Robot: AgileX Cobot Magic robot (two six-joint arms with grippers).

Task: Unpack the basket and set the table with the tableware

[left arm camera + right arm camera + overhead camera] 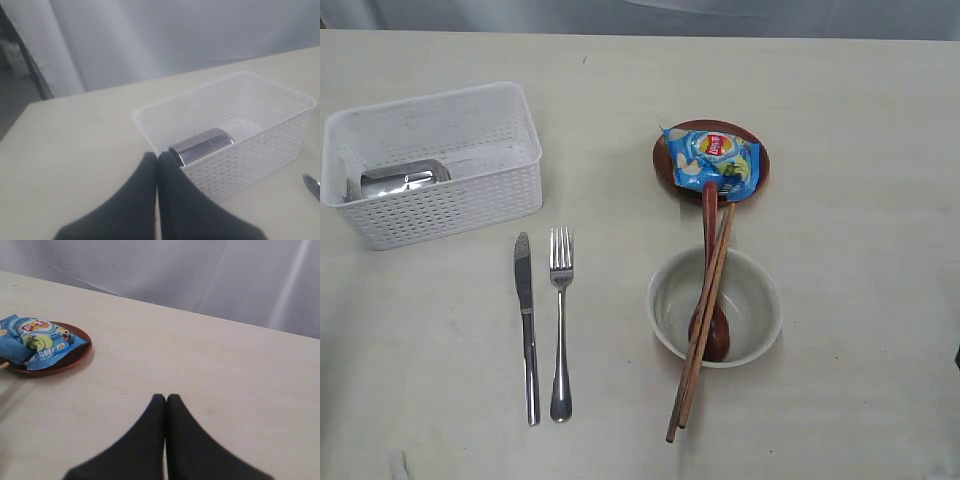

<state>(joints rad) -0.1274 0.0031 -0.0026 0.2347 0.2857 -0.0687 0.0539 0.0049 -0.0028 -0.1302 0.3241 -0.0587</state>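
Observation:
The white perforated basket (440,165) (240,125) stands at the left of the cream table (840,100), with a steel cup (402,179) (202,145) lying on its side inside. A silver knife (526,325) and fork (560,320) lie side by side in front of it. The pale bowl (752,300) holds a brown wooden spoon (711,300) and wooden chopsticks (700,340). Behind it, the round brown plate (665,160) (75,357) carries a blue chip bag (715,160) (35,340). My left gripper (157,159) is shut and empty high above the table, well short of the basket. My right gripper (165,400) is shut and empty over bare table, apart from the plate. Neither gripper shows in the exterior view.
A pale curtain hangs behind the table's far edge in both wrist views. The knife's tip (312,184) shows at the edge of the left wrist view. The spoon and chopsticks lean from the plate across the bowl's rim.

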